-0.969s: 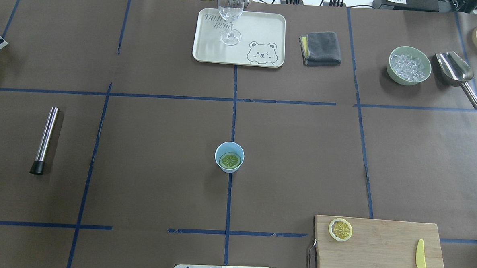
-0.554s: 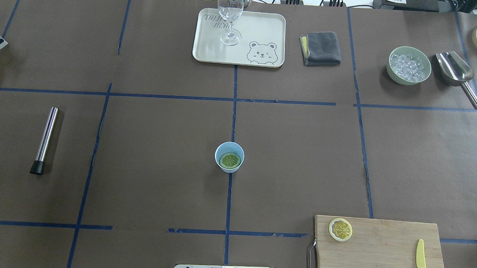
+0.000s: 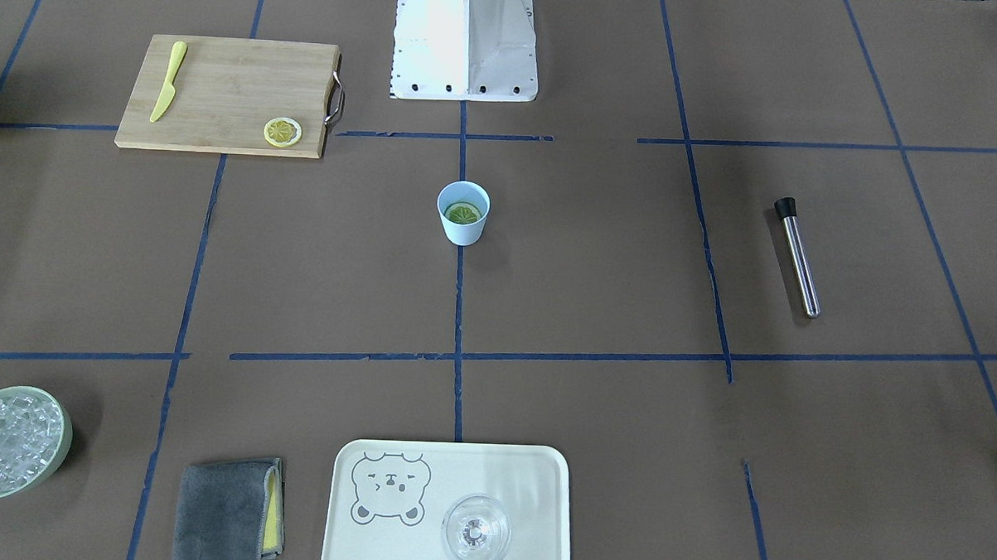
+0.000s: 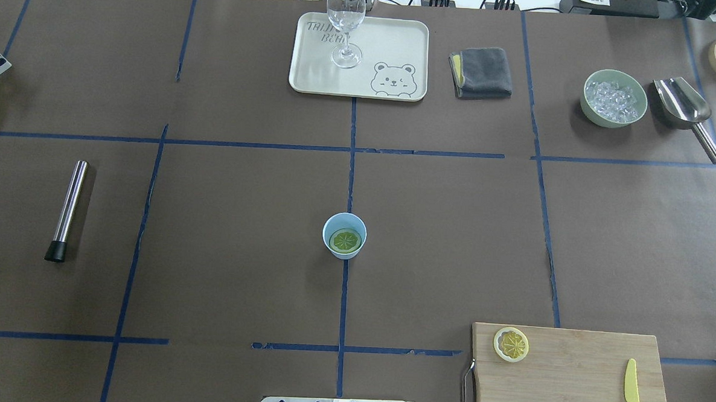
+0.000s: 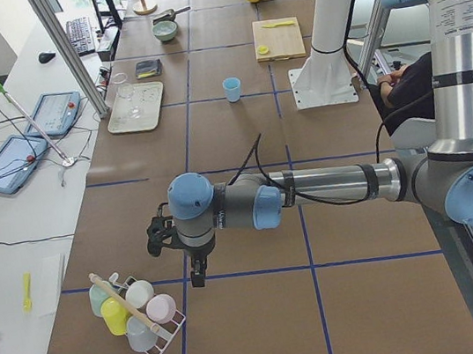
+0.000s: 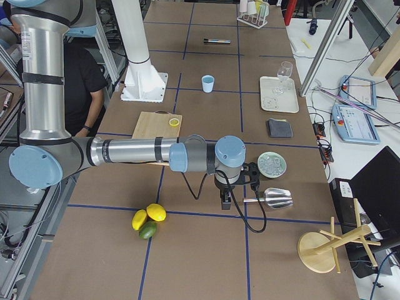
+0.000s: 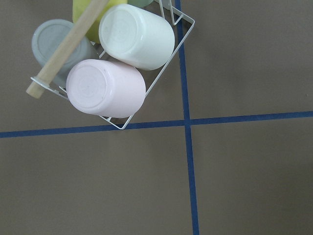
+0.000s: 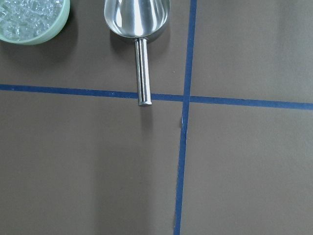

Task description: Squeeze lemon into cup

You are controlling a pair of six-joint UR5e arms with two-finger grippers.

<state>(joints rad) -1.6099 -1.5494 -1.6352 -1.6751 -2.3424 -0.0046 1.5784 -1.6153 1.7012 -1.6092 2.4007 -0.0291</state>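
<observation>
A: Start with the 2 arms. Where are they?

B: Both are well away from the work. The left gripper (image 5: 159,240) hangs near the cup rack (image 5: 138,321) at one end of the table, and the right gripper (image 6: 253,177) is near the scoop (image 6: 275,198) at the other. Only the side views show them, so I cannot tell whether either set of fingers is spread or closed. Neither wrist view shows anything held.

A: And the cutting board (image 4: 574,379)?

B: It has 1 slice (image 4: 511,343) lying flat on it, untouched, well apart from the knife (image 4: 632,391).

A: The muddler (image 4: 67,210)?

B: It's lying alone on the left, far from the cup (image 4: 344,235).

A: So what about the cup itself?

B: It stands upright at the table's centre with the lemon (image 4: 345,241) flat on its bottom, looking whole and round.

A: Is the task finished, then?

B: I'd say the drop-in is done. The slice shows no crushing, so pressing it may be what's left.
</observation>
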